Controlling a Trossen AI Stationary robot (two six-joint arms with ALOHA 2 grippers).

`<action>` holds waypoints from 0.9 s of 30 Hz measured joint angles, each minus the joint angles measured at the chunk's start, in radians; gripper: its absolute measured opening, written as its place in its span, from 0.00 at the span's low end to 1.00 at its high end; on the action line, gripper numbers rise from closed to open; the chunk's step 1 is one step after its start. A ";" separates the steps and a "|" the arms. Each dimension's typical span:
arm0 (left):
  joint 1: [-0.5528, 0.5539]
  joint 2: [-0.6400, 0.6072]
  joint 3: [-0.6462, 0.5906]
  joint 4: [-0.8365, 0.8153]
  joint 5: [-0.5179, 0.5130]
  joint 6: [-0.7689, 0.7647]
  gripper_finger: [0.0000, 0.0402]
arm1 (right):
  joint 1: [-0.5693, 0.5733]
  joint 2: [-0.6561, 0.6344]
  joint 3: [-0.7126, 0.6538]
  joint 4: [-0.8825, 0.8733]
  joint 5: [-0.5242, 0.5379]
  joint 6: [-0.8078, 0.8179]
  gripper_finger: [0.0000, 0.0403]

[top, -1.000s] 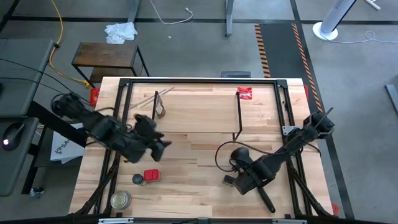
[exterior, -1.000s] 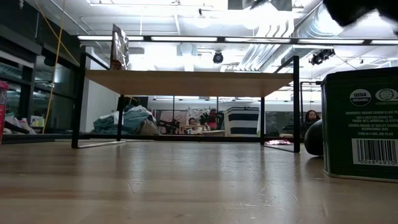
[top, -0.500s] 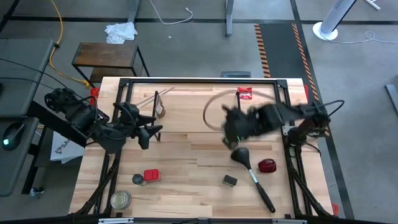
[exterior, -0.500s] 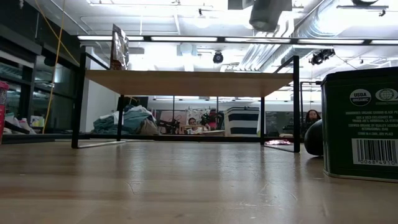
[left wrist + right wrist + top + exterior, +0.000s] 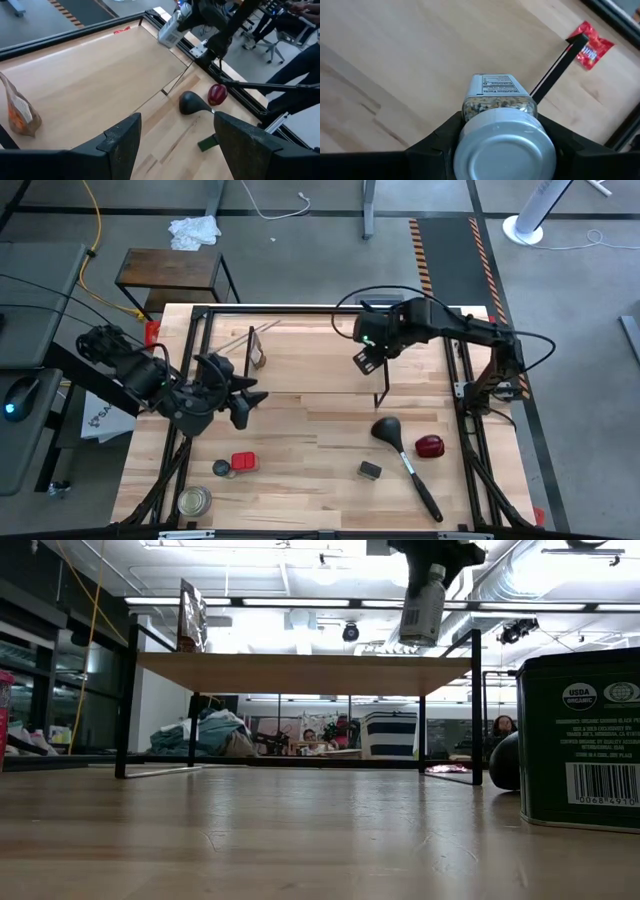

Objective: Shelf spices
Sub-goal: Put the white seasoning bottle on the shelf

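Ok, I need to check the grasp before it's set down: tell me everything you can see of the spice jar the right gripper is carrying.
The white-capped jar is a small clear container with squared sides, a round pale cap and a printed white label; pale flaky seasoning shows through the wall. The right gripper is shut on it at the cap end, a finger on either side. It hangs label end downward in the air above the shelf near its right end, touching nothing but the fingers.

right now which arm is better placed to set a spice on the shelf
Right: its gripper already holds the white-capped jar above the shelf near its right end. The left gripper is empty, fingers open, beside the shelf.
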 joint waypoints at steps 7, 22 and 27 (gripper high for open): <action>0.000 0.009 0.000 0.000 0.034 -0.002 0.61 | -0.010 0.051 -0.002 0.000 -0.031 -0.031 0.47; 0.000 0.010 0.000 -0.003 0.038 -0.002 0.61 | -0.020 0.091 0.059 0.042 0.094 -0.150 0.72; 0.000 0.010 0.000 -0.003 0.036 0.007 0.61 | -0.015 0.087 0.184 0.000 0.115 -0.219 0.71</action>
